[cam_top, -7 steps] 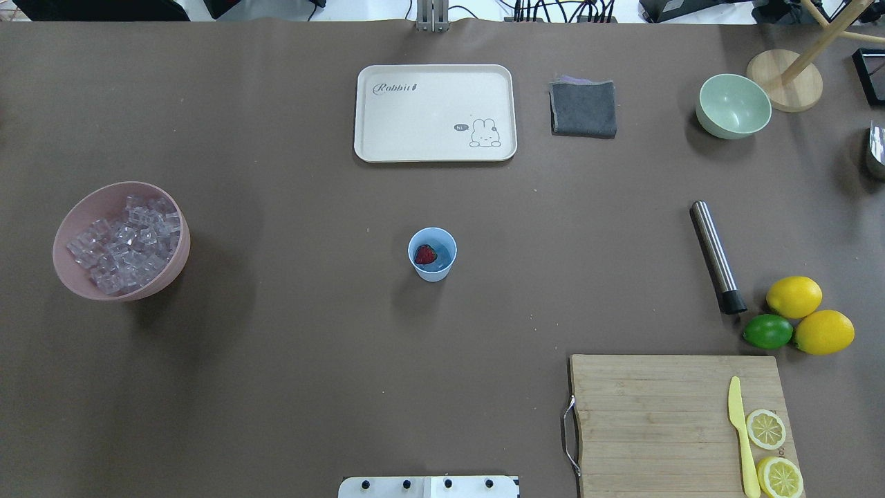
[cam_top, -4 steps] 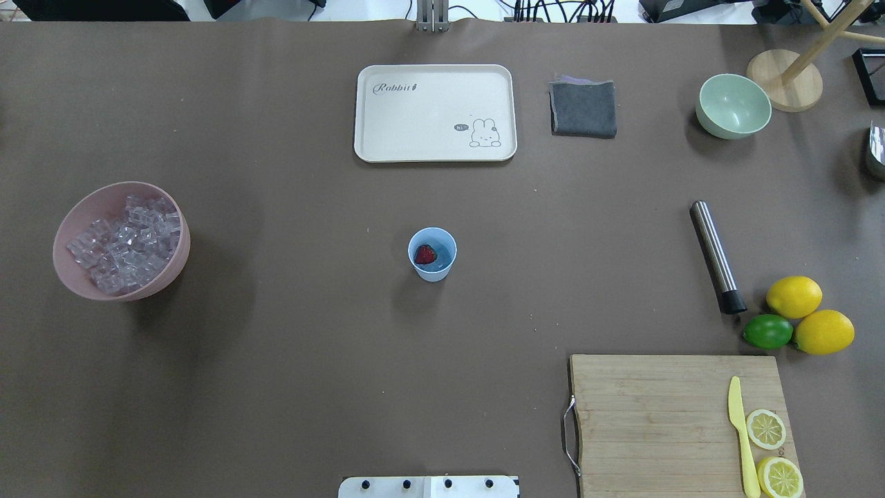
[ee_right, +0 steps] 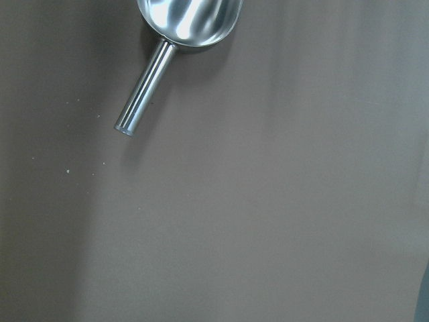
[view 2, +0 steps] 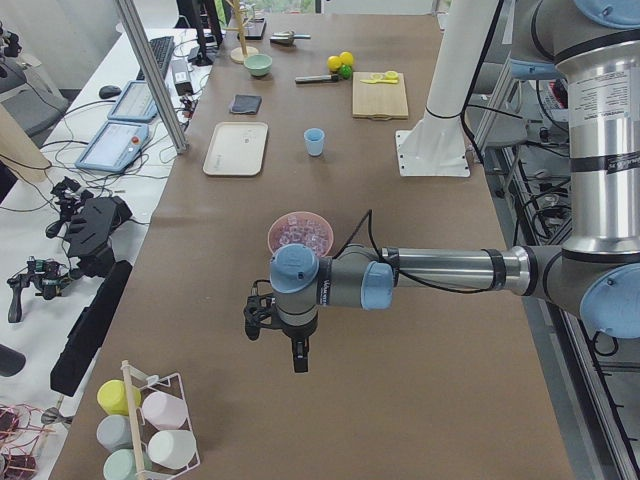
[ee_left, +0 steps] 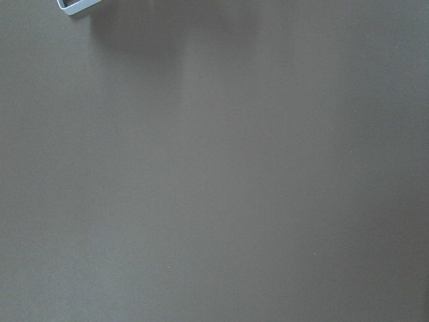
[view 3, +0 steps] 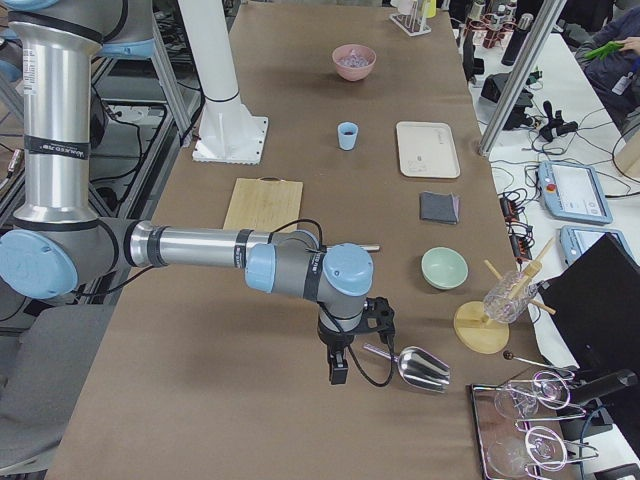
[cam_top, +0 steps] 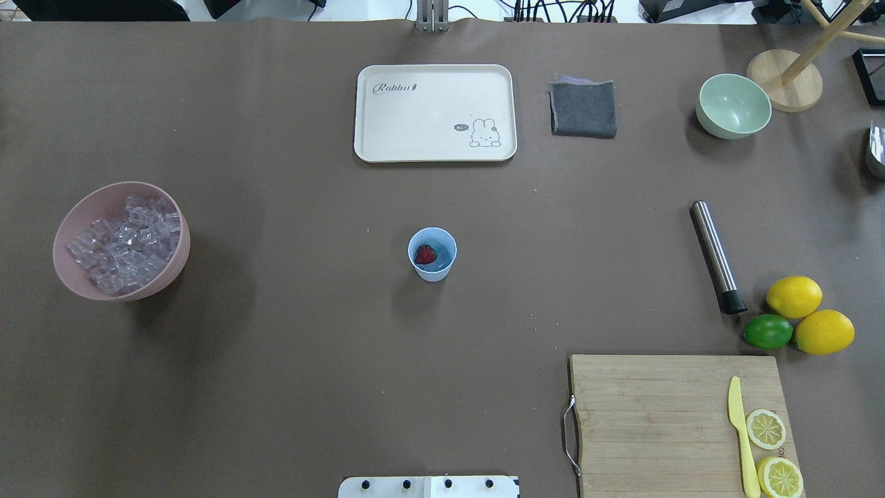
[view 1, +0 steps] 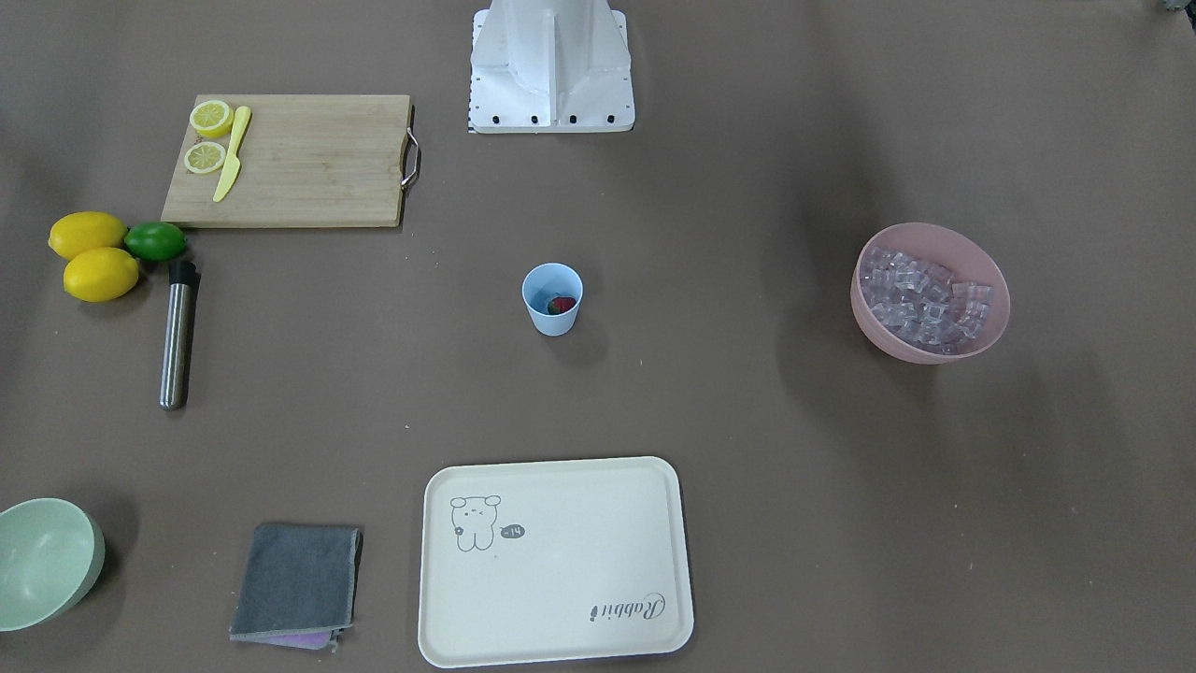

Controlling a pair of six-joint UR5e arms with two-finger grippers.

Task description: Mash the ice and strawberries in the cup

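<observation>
The light-blue cup stands upright mid-table, also in the front-facing view. A red strawberry lies inside it. Clear ice cubes fill the pink bowl at the table's left. My left gripper shows only in the exterior left view, over bare table beyond the pink bowl; I cannot tell whether it is open or shut. My right gripper shows only in the exterior right view, beside a steel scoop; I cannot tell its state either.
A steel muddler lies right of the cup, near two lemons and a lime. A cutting board holds a yellow knife and lemon slices. A cream tray, grey cloth and green bowl sit at the far side.
</observation>
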